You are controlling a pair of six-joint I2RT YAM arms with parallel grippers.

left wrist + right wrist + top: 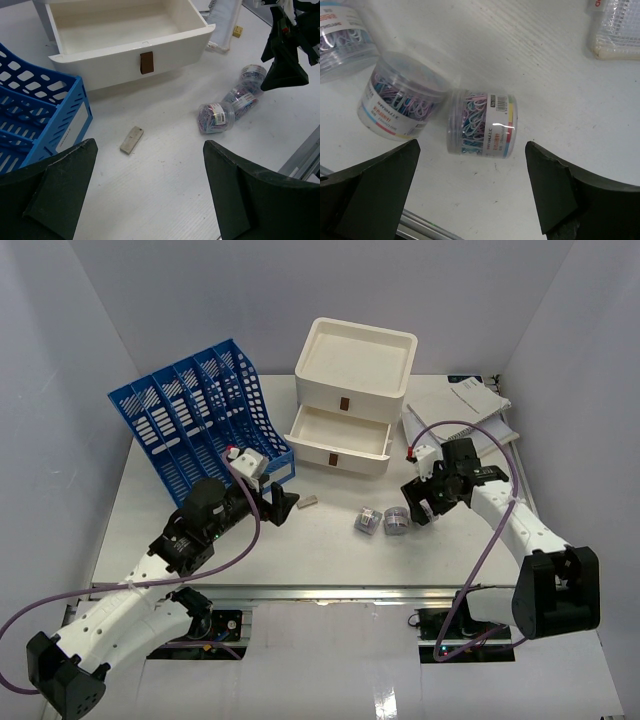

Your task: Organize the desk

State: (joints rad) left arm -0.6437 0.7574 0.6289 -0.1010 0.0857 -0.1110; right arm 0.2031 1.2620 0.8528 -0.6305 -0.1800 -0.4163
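Observation:
The white desk (320, 558) holds three clear tubs of coloured paper clips. In the right wrist view one tub (482, 122) lies on its side just ahead of my right gripper (470, 192), which is open and empty above it. A second tub (400, 102) and a third (340, 40) lie to its left. A small beige block (131, 140) rests on the desk in front of my left gripper (150, 195), also open and empty. From above, the left gripper (283, 502) is beside the block (308, 502), and the right gripper (417, 508) is by the tubs (382, 521).
A cream drawer box (355, 365) stands at the back with one drawer (125, 40) pulled out and empty. A blue file rack (195, 415) stands at the left. A spiral notebook (460, 405) lies at the back right. A silver rail (330, 592) runs along the near edge.

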